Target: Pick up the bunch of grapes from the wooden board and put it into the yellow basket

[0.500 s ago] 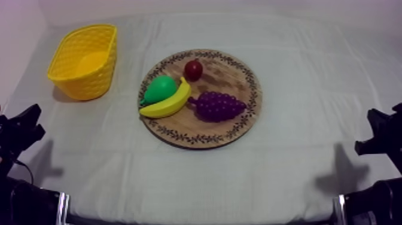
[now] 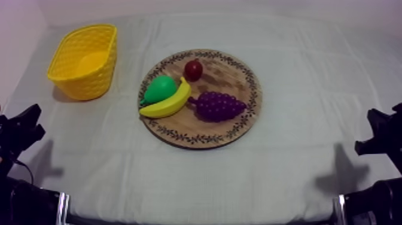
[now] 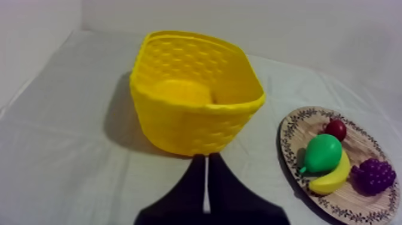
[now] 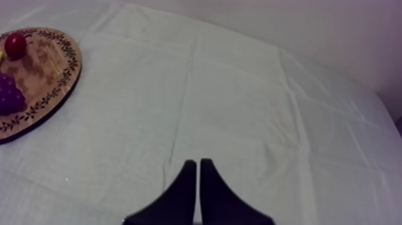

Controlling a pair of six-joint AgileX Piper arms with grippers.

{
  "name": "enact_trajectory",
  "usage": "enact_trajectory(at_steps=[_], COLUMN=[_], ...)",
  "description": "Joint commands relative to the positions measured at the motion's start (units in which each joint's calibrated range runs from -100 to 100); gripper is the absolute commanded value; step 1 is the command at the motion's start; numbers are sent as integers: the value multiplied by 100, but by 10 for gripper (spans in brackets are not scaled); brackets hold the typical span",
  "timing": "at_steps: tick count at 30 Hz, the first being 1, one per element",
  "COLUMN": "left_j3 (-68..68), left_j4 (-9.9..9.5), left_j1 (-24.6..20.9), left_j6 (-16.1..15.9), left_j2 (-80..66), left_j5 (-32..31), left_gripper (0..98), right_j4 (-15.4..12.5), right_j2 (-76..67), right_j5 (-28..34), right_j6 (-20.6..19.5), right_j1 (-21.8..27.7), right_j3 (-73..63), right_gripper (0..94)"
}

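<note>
From above, the bunch of grapes (image 2: 218, 106) lies on the wooden board (image 2: 230, 72) at about 4 o'clock from its centre. The banana (image 2: 167, 103) is at 8 o'clock, its tip just beside the grape stem. The pear (image 2: 159, 88) is at 9 and the small red fruit (image 2: 193, 70) at 12. The yellow basket (image 2: 84, 84) stands apart, at 10 o'clock from the board. Your left arm (image 2: 18, 134) and right arm (image 2: 383, 140) sit low at 8 and 4 o'clock, so the reach has not begun.

I'd judge a descent from above best: spread the fingers first and straddle the bunch across its narrow width. Stay toward its 3 o'clock end, clear of the banana.

From the left wrist, the left gripper (image 3: 206, 164) is pressed together on nothing and points at the basket. The basket's near inside wall is hidden, and the board beside it is cut off.

From the right wrist, the right gripper (image 4: 198, 164) is likewise pressed together over bare cloth (image 4: 239, 90). Only part of the grapes shows, so don't judge their outline from here.
</note>
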Motion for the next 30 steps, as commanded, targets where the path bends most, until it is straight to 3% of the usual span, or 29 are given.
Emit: enact_trajectory(at_steps=[1, 15, 23, 30], left_j3=[2, -6, -163, -354], left_j4=[-1, -1, -7, -139], left_j1=[121, 1368, 1642, 1804], left_j6=[-27, 52, -23, -220], left_j2=[0, 5, 116, 663], left_j5=[-3, -9, 267, 585], left_gripper=[1, 1, 1, 0], right_j4=[-2, -2, -2, -2], right_j2=[0, 0, 0, 0], right_j5=[0, 0, 0, 0], right_j6=[1, 5, 3, 1], right_j1=[2, 2, 2, 2], right_j3=[-4, -4, -4, -4], right_gripper=[3, 3, 3, 3])
